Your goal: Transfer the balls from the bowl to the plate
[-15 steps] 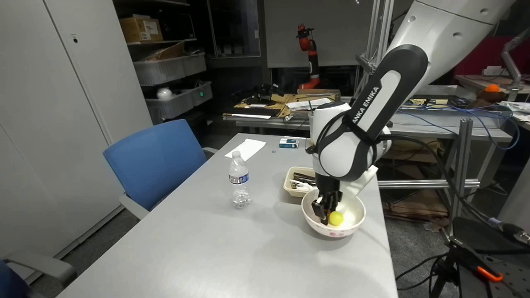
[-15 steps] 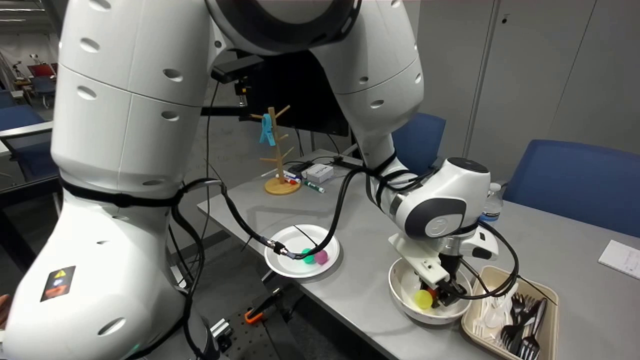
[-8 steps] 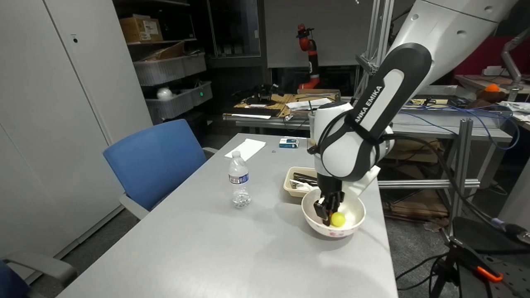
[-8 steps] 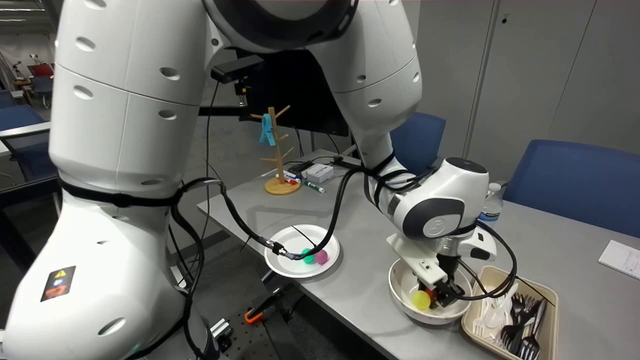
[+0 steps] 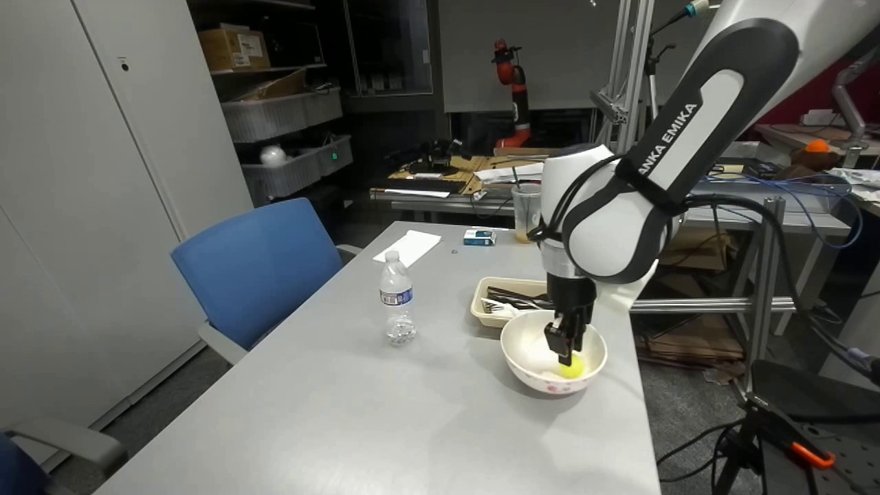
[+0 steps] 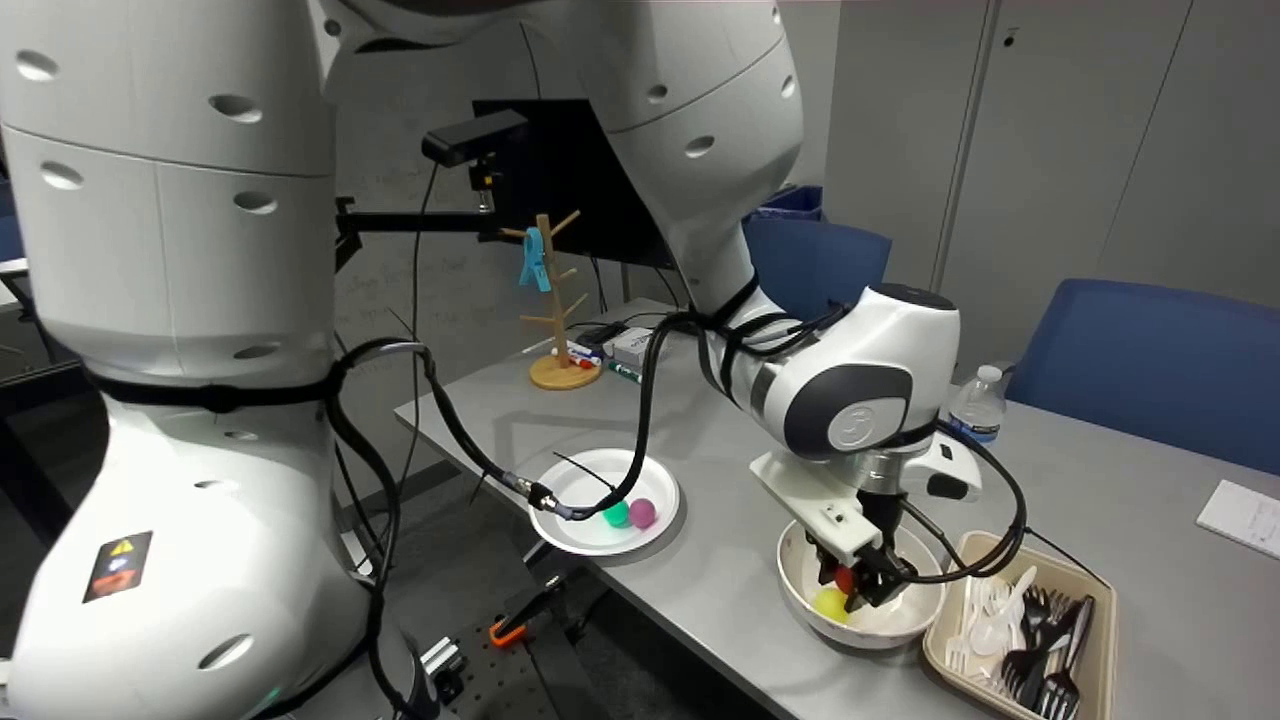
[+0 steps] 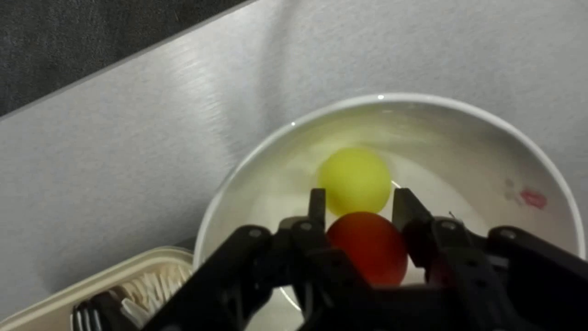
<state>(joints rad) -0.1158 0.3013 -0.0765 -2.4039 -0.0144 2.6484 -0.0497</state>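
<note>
My gripper (image 7: 360, 197) is shut on the red ball (image 7: 370, 250) in the wrist view. In an exterior view the gripper (image 6: 842, 590) holds the red ball (image 6: 845, 579) inside the bowl's mouth, above its floor. The white bowl (image 6: 905, 632) also shows in an exterior view (image 5: 522, 364). The yellow ball (image 7: 356, 179) lies in the bowl, just beyond the fingertips; it shows in both exterior views (image 5: 572, 367) (image 6: 830, 605). The white plate (image 6: 590, 541) bears a green ball (image 6: 617, 515) and a pink ball (image 6: 642, 514). The plate is out of the wrist view.
A tray of cutlery (image 6: 1100, 640) stands close beside the bowl. A water bottle (image 5: 397, 302) stands on the table. An arm cable (image 6: 645, 430) hangs over the plate. A wooden stand (image 6: 560, 372) and markers are farther back. The table edge (image 7: 124, 59) is near the bowl.
My gripper has risen from the bowl's floor with the red ball in it and shifted toward the plate's side. The yellow ball has moved slightly the same way.
</note>
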